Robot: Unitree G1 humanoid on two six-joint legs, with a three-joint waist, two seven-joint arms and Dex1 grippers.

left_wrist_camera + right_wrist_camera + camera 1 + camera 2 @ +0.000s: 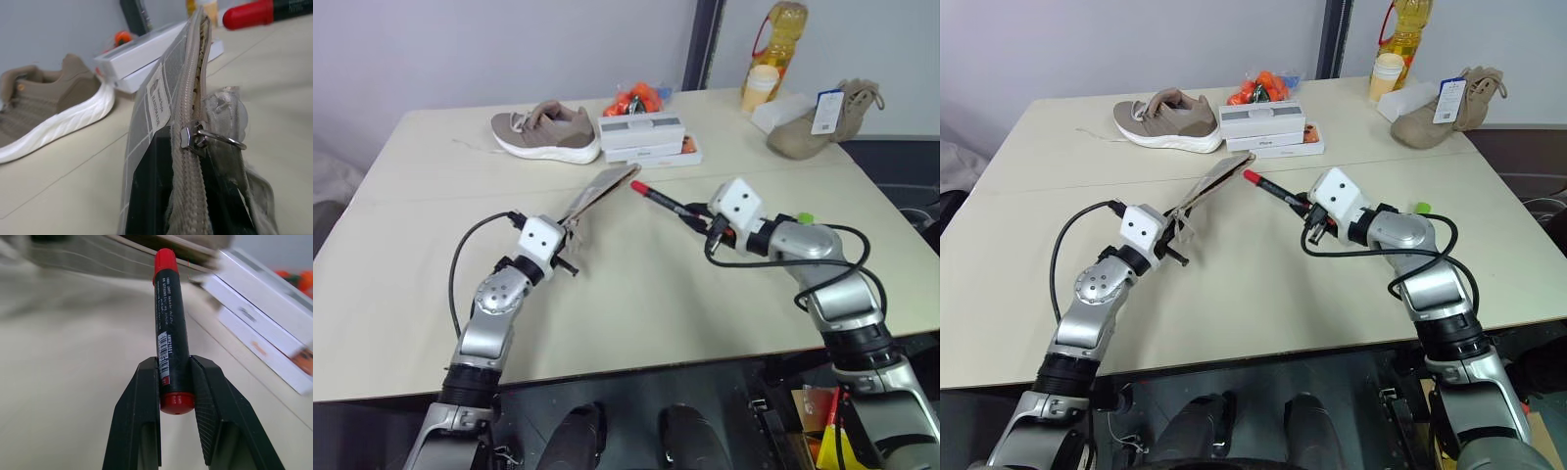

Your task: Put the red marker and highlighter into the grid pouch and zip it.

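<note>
Now, starting at the right gripper [174, 382]: its two black fingers [142, 406] pinch the red marker [169, 328] near its rear end, one red tip sitting just between the pads and the black barrel running straight out along the line of the fingers to the red cap. The marker's long axis thus continues the gripper's own direction, aimed across the table toward the robot's left. In the head views the capped end [637, 185] lies close beside the raised far end of the grid pouch [602, 191], apparently not touching it.

The left gripper [570, 238] is pressed shut on the near end of the pouch, holding it tilted up off the table with its zipper edge uppermost. In the left wrist view the zipper slider [191, 137] sits near the fingers, and beyond it the zipper teeth [198, 63] part toward the far end, so the opening seems to lie at the end nearest the marker's cap.

The highlighter [804, 217] shows as a small green shape on the table behind the right forearm, well apart from the pouch.

Judged from this, the coming move turns on lining the marker's axis with the narrow gap along the zipper edge; the right arm carries the marker, the left merely presents the mouth.
</note>
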